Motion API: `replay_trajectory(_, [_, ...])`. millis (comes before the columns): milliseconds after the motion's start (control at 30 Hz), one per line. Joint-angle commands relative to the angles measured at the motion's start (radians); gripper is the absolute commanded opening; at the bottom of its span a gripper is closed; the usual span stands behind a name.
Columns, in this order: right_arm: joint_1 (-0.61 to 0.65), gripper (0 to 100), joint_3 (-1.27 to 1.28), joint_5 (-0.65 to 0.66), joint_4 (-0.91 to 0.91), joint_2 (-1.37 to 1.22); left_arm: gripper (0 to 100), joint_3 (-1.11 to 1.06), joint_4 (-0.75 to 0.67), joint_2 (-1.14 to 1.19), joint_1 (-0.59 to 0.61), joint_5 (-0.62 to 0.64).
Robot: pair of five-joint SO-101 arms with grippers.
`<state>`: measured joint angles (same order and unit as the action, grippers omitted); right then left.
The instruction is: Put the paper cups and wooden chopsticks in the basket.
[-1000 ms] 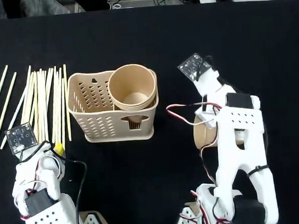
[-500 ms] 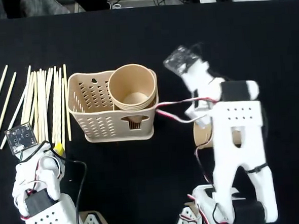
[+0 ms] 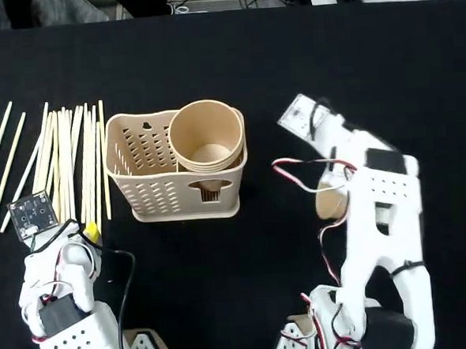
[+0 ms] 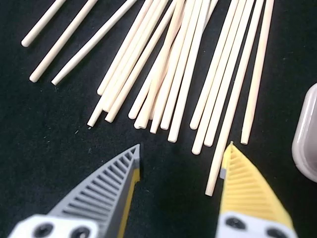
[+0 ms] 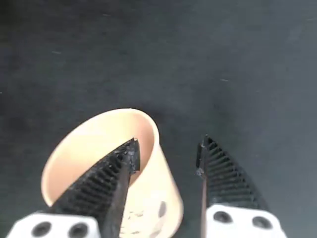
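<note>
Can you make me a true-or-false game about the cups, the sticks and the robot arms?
1. Paper cups sit stacked in one half of the basket. True: the stacked cups are in one compartment of the basket.
2. All the chopsticks are in the basket. False: the chopsticks lie on the table beside the basket.
3. The left gripper is open by the chopstick ends. True: the left gripper has its fingers spread apart there.
4. The right gripper is holding a chopstick. False: the right gripper is open, with one finger inside a loose paper cup and the other outside it.
</note>
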<state>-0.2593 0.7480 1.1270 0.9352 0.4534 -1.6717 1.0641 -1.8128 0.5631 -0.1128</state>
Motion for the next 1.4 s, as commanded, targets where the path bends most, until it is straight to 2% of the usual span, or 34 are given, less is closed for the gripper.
replay_trajectory(0, [-0.051, 15.2, -0.002, 0.028, -0.044, 0.008, 26, 0.004, -0.014, -0.006, -0.01, -0.009])
replay_trajectory(133, [-0.051, 1.0, 0.004, 0.028, -0.043, 0.039, 26, 0.004, -0.014, -0.006, -0.01, -0.009])
replay_trajectory(433, [-0.135, 1.1, 0.025, 0.026, -0.04, 0.271, 26, 0.004, -0.015, -0.006, -0.01, -0.009])
replay_trajectory(633, [-0.13, 1.1, 0.018, 0.0, 0.091, 0.4, 26, 0.004, -0.014, -0.006, -0.01, -0.009])
replay_trajectory(800, [-0.112, 1.1, -0.013, -0.173, 0.112, 0.478, 26, 0.004, -0.014, -0.006, -0.01, -0.009])
replay_trajectory(900, [-0.078, 1.1, -0.076, -0.29, 0.19, 0.493, 26, 0.004, -0.014, -0.006, -0.01, -0.009])
replay_trajectory(1033, [-0.018, 1.1, -0.229, -0.534, 0.295, 0.493, 26, 0.004, -0.014, -0.006, -0.01, -0.009])
replay_trajectory(1233, [0.149, 1.1, -0.522, -0.842, 0.42, 0.492, 26, 0.004, -0.014, -0.006, -0.01, -0.009])
replay_trajectory(1367, [0.333, 1.1, -0.691, -1.042, 0.41, 0.493, 26, 0.004, -0.014, -0.006, -0.01, -0.009])
